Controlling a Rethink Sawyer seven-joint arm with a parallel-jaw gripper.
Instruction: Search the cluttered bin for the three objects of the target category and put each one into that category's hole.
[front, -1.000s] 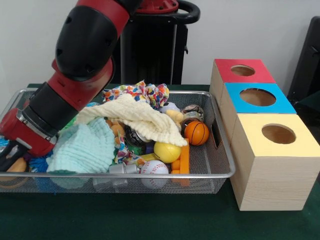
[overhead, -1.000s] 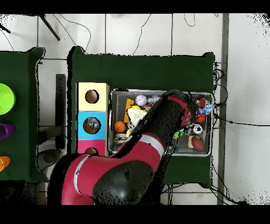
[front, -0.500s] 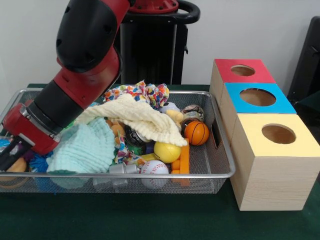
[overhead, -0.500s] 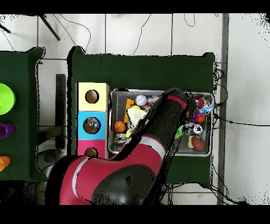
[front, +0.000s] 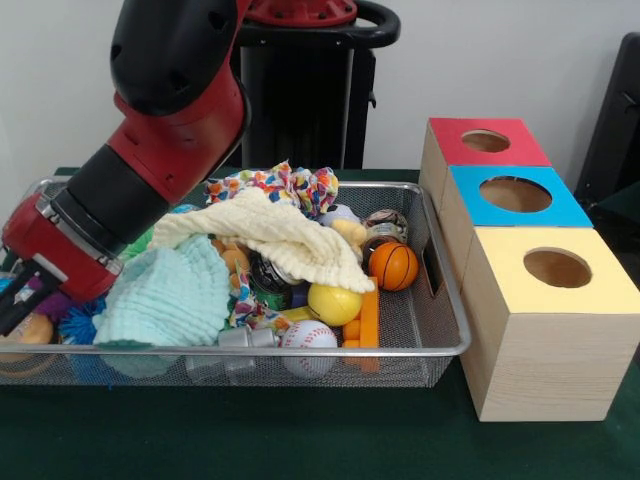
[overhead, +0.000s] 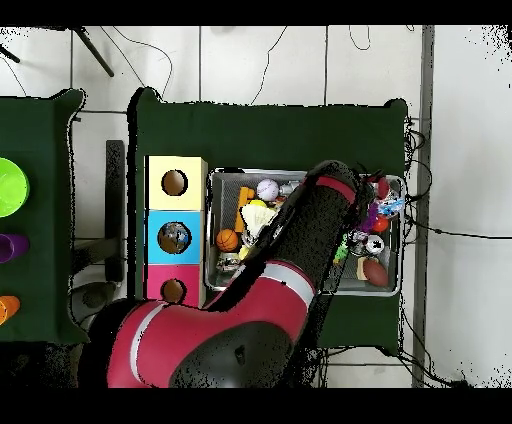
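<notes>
A wire mesh bin (front: 300, 350) holds a heap of toys and cloths. My gripper (front: 18, 305) hangs at the bin's left end, just above the clutter, shut, with a small purple toy (front: 48, 300) partly hidden behind it. From above, the gripper (overhead: 366, 216) sits at the bin's right part with the purple toy (overhead: 372, 214) showing beside it. Three wooden boxes with a hole in each top stand beside the bin: red (front: 450, 135), blue (front: 562, 210) and yellow (front: 600, 290).
In the bin lie a cream cloth (front: 280, 235), a mint cloth (front: 170, 295), a patterned cloth (front: 275, 185), an orange basketball (front: 394, 266), a yellow ball (front: 334, 304), a baseball (front: 308, 338) and a brown football (overhead: 375, 271). My arm spans the bin's left half.
The gripper has risen a little at the bin's left end, and the purple toy has come into view. The clutter has not moved.
</notes>
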